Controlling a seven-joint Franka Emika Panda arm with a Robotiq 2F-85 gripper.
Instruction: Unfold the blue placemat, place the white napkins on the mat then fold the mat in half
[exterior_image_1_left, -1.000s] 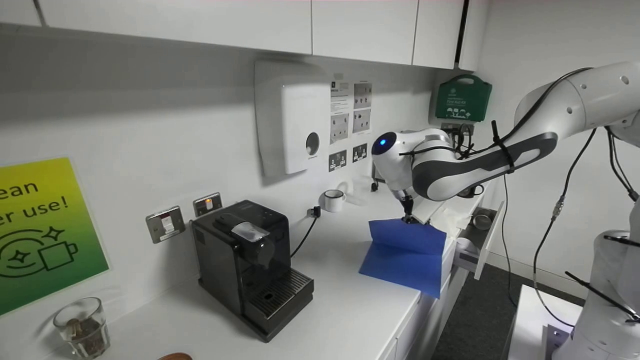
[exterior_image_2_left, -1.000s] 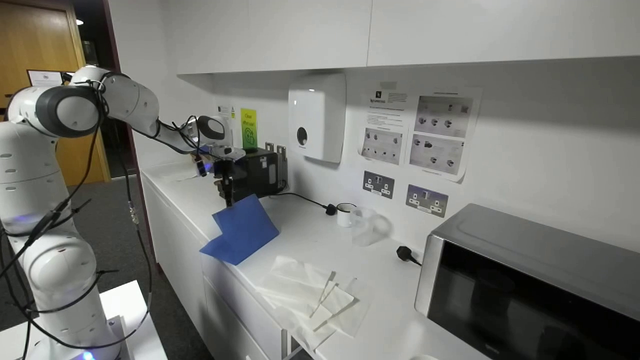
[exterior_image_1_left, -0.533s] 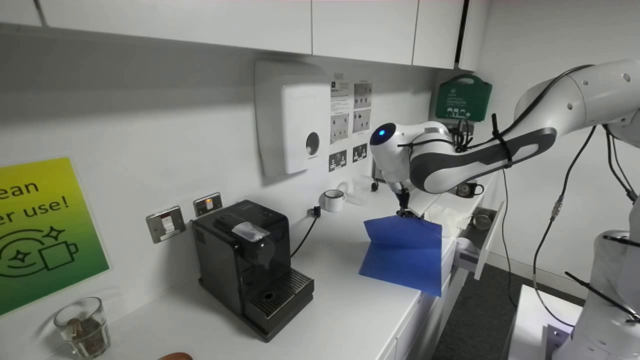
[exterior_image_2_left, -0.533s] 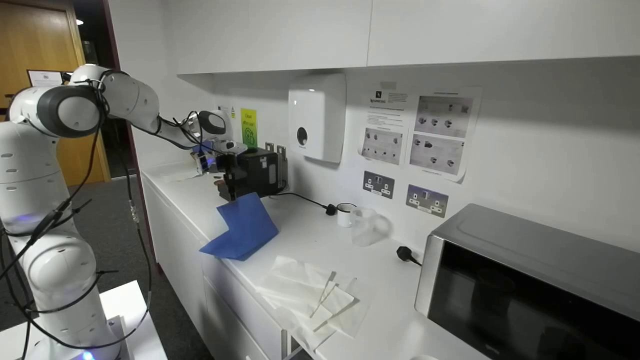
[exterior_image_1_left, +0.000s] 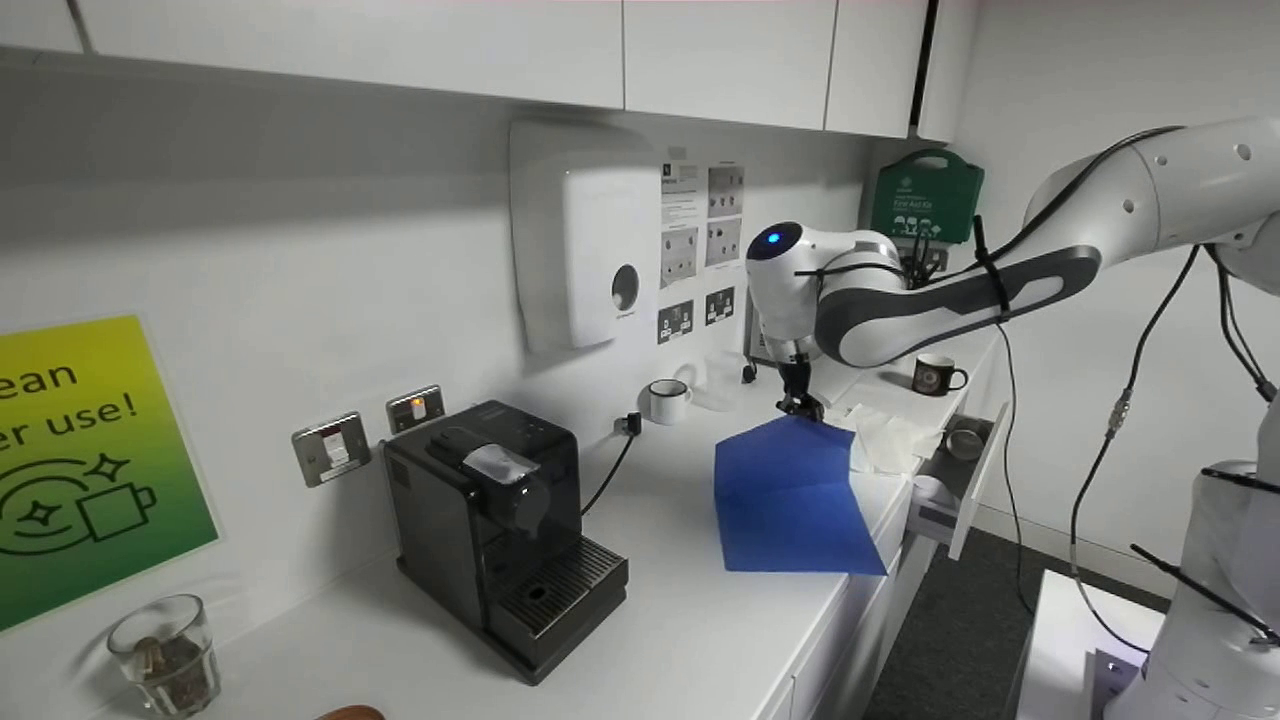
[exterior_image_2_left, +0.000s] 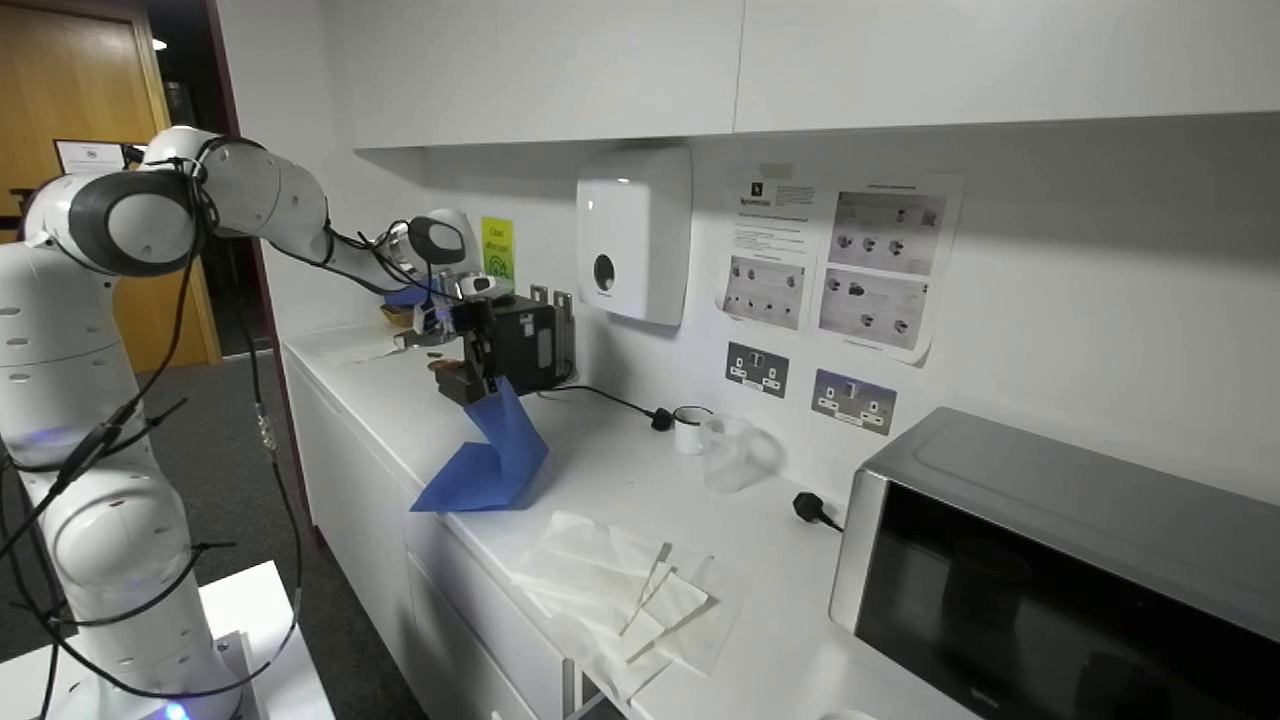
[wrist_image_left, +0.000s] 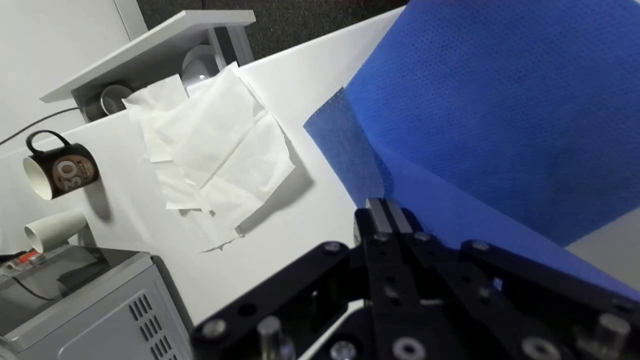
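Finely dotted blue placemat (wrist_image_left: 500, 115), plain white napkins (wrist_image_left: 215, 137)

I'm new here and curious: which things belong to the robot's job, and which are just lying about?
For the job:
blue placemat, gripped by the fingers
white napkins

Just lying about:
coffee machine
microwave
dark mug
white dark-rimmed mug

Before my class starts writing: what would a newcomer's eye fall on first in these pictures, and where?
Probably the vivid blue placemat, bent on the white counter, its raised end pinched in the shut gripper. Next come the white napkins, lying on the counter apart from the placemat. Then the black coffee machine, standing farther along the counter in an exterior view.
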